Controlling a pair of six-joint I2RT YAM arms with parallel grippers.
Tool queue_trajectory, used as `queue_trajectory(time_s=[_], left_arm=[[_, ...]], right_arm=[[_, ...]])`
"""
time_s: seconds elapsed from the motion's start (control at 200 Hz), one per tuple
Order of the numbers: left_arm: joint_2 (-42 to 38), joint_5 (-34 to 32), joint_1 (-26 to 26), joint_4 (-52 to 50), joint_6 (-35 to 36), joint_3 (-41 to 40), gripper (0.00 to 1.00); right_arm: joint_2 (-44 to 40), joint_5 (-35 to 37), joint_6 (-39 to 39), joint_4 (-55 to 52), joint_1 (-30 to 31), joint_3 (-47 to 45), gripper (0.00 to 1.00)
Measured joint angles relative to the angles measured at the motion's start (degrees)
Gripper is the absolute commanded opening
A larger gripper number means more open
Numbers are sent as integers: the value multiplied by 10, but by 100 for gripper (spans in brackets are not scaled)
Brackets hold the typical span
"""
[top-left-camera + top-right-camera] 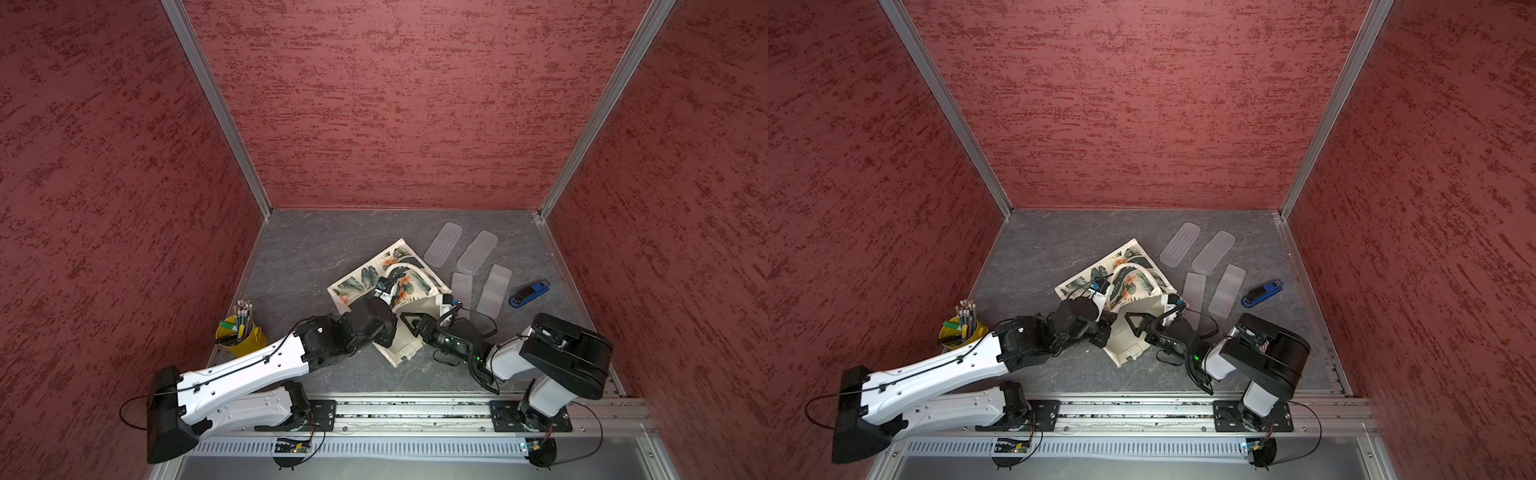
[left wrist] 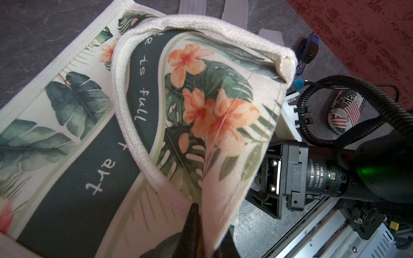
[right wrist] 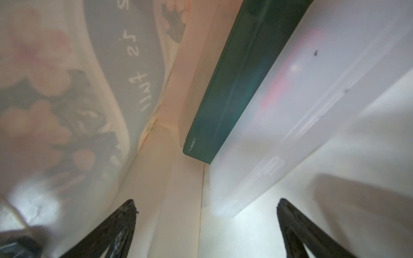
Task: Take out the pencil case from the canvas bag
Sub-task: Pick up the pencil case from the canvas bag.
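Left jaws clamp the canvas bag (image 1: 351,286) mouth, mid-frame in a top view; right jaws gape wide inside it, frosted pencil case (image 3: 279,125) just ahead, reaching in, I'd say; next, close on it

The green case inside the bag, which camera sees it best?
The right wrist view: the green case lies inside the canvas bag, beside a frosted case. Both top views and the left wrist view show the bag, not the case.

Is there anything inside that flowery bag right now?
Yes, the right wrist view looks into the canvas bag and shows a frosted plastic case lying beside a dark green case.
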Motion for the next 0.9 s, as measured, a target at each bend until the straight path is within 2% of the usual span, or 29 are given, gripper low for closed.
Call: queue_trajectory(time_s=[0.406, 0.902], left_arm=[[3, 0, -6, 0, 0, 0, 0], [16, 2, -10, 5, 0, 0, 0]], right_arm=[[62, 2, 56, -43, 0, 52, 96], [129, 36, 92, -33, 0, 120, 92]])
